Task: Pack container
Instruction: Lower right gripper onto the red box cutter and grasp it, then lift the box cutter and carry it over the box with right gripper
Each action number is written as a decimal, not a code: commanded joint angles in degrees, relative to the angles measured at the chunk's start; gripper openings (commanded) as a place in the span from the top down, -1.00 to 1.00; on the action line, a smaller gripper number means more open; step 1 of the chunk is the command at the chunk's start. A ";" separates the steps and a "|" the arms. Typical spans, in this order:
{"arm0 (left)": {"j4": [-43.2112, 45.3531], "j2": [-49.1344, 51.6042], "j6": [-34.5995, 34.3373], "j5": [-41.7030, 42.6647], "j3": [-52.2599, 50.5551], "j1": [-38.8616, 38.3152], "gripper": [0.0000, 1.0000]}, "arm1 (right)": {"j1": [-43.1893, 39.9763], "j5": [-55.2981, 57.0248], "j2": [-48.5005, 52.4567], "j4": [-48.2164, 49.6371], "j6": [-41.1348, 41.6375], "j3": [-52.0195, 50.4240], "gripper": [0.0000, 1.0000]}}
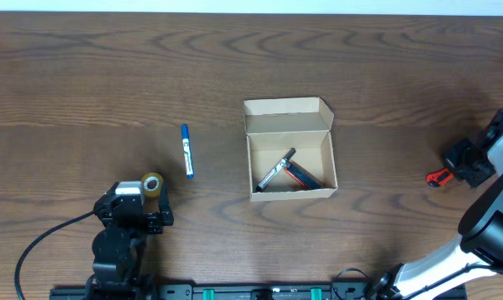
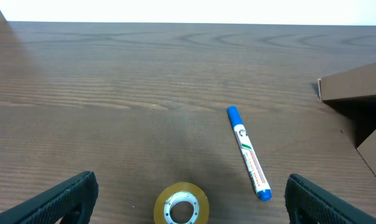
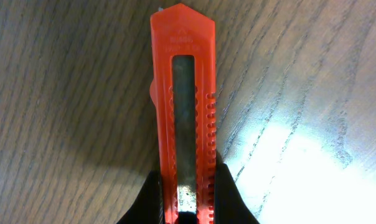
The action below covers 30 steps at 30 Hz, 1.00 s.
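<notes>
- Overhead view, container (image 1: 290, 150): set at the middle of the worktop (image 1: 85, 75), with its flap lid (image 1: 286, 117) folded back and open. Two items are counted inside, a black marker (image 1: 276, 170) and a black-and-red item (image 1: 302, 177), laid together toward the near wall.
- Overhead view, items outside: a blue marker (image 1: 186, 151) is laid to the left of the container, apart from it. A tape roll (image 1: 152, 184) is found near that marker, at the mouth of the left end effector (image 1: 143, 202). An orange knife (image 1: 435, 177) is seen at the tip of the right end effector (image 1: 448, 172), well to the right of the container.
- Left wrist view: the left end effector (image 2: 191, 180) is spread wide and nothing is gripped. The tape roll (image 2: 182, 204) is seen flat on the worktop (image 2: 113, 81) between the two fingers (image 2: 63, 199), touched by neither. The blue marker (image 2: 248, 154) is laid just beyond it, and a corner of the container (image 2: 356, 84) is cut off at the right edge.
- Right wrist view: the right end effector (image 3: 189, 205) is closed on the rear end of the orange knife (image 3: 183, 106), whose body is pointed away over the worktop (image 3: 63, 93). Whether the knife is lifted cannot be told.
- Progress, as judged: the task is partly done. Two items are packed. The knife is gripped but not yet brought over. The blue marker and the tape roll are left to be packed, and the lid is presumably to be shut last.
</notes>
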 commanded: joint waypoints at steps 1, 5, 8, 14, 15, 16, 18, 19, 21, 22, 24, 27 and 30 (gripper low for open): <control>0.04 -0.37 -0.44 -0.37 -1.03 0.04 -0.90 | -0.31 -2.75 3.13 -0.94 -1.46 -1.53 0.98; 0.04 -0.37 -0.44 -0.37 -1.03 0.04 -0.90 | 0.17 -8.09 2.84 -1.33 -6.27 -1.53 0.97; 0.07 -0.37 -0.42 -0.37 -1.03 0.04 -0.91 | 1.14 -12.57 1.44 -1.09 -8.13 -1.38 0.97; 0.04 -0.37 -0.44 -0.35 -1.03 0.04 -0.90 | 7.19 -17.53 -5.25 -2.91 -17.55 3.43 0.98; 0.02 -0.37 -0.44 -0.35 -1.03 0.04 -0.90 | 8.57 -17.42 -6.23 -3.87 -19.80 4.52 0.98; 0.02 -0.37 -0.44 -0.35 -1.03 0.04 -0.91 | 10.34 -17.29 -7.28 -5.05 -22.75 5.84 0.97; 0.00 -0.37 -0.44 -0.35 -1.03 0.04 -0.91 | 14.73 -17.27 -9.03 -8.28 -30.34 9.07 0.97; 0.00 -0.37 -0.44 -0.35 -1.03 0.04 -0.90 | 16.55 -17.27 -9.42 -9.92 -33.29 10.51 0.97; -0.02 -0.37 -0.42 -0.37 -1.03 0.04 -0.90 | 20.00 -17.31 -9.60 -13.31 -38.73 13.51 0.98; -0.09 -0.37 -0.44 -0.35 -1.03 0.04 -0.91 | 22.03 -17.57 -9.60 -15.17 -42.29 15.10 0.97; -0.17 -0.37 -0.44 -0.35 -1.03 0.04 -0.90 | 24.87 -18.88 -9.60 -17.68 -48.04 16.85 0.97; -0.17 -0.37 -0.42 -0.37 -1.03 0.04 -0.91 | 29.92 -19.61 -9.60 -22.21 -59.60 18.75 0.97; -0.17 -0.37 -0.42 -0.37 -1.03 0.04 -0.91 | 34.12 -19.52 -9.60 -25.07 -68.72 18.97 0.97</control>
